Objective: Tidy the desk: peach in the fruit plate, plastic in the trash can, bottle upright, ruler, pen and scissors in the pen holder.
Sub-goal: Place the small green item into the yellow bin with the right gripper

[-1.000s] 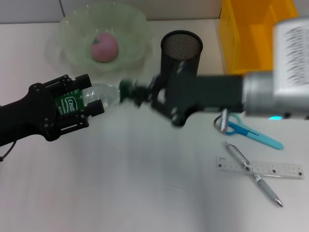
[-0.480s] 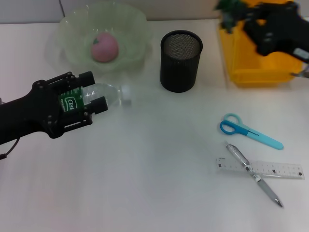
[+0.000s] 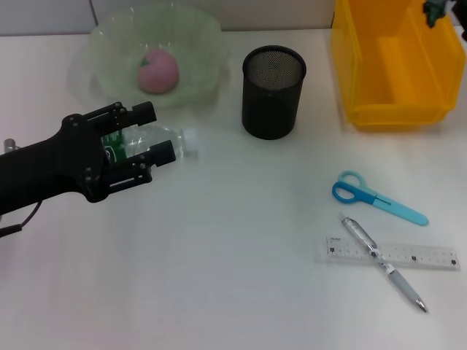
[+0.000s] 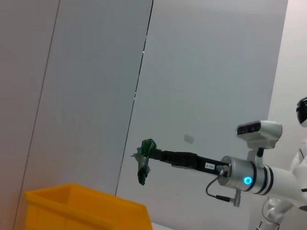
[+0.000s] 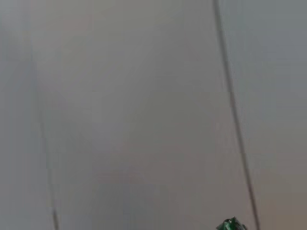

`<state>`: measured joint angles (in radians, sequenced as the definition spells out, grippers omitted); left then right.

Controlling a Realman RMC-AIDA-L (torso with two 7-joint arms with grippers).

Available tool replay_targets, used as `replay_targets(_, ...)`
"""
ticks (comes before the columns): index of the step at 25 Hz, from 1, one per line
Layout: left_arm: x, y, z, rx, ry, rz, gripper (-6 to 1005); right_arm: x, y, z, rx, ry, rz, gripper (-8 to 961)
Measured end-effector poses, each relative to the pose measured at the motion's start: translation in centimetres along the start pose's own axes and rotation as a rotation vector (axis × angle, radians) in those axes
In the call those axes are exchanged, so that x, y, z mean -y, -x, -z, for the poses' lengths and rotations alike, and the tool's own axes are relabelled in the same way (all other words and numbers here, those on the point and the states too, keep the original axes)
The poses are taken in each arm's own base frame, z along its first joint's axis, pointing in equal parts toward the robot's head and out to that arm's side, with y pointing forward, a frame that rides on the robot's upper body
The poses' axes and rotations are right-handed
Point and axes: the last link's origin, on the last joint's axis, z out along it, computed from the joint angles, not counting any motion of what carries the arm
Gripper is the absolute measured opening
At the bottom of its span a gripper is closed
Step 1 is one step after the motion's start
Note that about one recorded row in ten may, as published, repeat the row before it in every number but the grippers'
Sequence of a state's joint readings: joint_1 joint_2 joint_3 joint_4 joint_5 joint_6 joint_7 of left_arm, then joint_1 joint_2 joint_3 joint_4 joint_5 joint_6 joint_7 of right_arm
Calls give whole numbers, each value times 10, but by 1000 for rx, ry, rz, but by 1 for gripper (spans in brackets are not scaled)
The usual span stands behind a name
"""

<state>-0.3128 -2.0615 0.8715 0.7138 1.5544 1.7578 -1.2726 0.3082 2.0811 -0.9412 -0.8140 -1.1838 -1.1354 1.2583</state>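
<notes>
A clear bottle (image 3: 169, 141) with a green label and white cap lies on its side on the table. My left gripper (image 3: 153, 133) is open, high above it. My right gripper (image 3: 441, 10) is at the far right edge, above the yellow trash bin (image 3: 394, 69), shut on a crumpled green plastic piece (image 4: 145, 154), which also shows in the right wrist view (image 5: 231, 224). A pink peach (image 3: 158, 71) sits in the translucent fruit plate (image 3: 197, 33). Blue scissors (image 3: 376, 197), a pen (image 3: 384, 264) and a clear ruler (image 3: 408, 254) lie at the right front. The black mesh pen holder (image 3: 273, 95) stands mid-table.
The yellow bin also shows in the left wrist view (image 4: 81, 211), below the right arm. The pen lies across the ruler. The white table (image 3: 241, 277) is bare at the front middle and left.
My right gripper has carried the green plastic from beside the bottle's cap to the far right, over the yellow bin. My left gripper has moved a little to the right, high above the bottle, which has stayed put.
</notes>
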Motion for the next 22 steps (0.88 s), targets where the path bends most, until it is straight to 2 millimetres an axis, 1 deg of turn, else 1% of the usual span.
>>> replay_targets(3, 0, 0, 0, 1, 2, 0, 715, 10, -3, 2, 1, -49, 10, 33)
replay_targets(7, 0, 0, -1, 2, 5, 0, 715, 13, -9, 2, -14, -77, 37, 35)
replay_targets(9, 0, 0, -1, 2, 5, 3, 714, 15, -15, -2, -36, -95, 21, 35)
replay_targets(15, -1, 0, -1, 0, 8, 8, 714, 20, -24, -7, -44, -136, -24, 37)
replay_targets(21, -2, 3, -1, -4, 7, 30, 714, 18, -30, -9, -58, -138, -28, 184)
replay_targets(22, -2, 4, -1, -4, 8, 31, 714, 18, -31, -9, -61, -138, -24, 231)
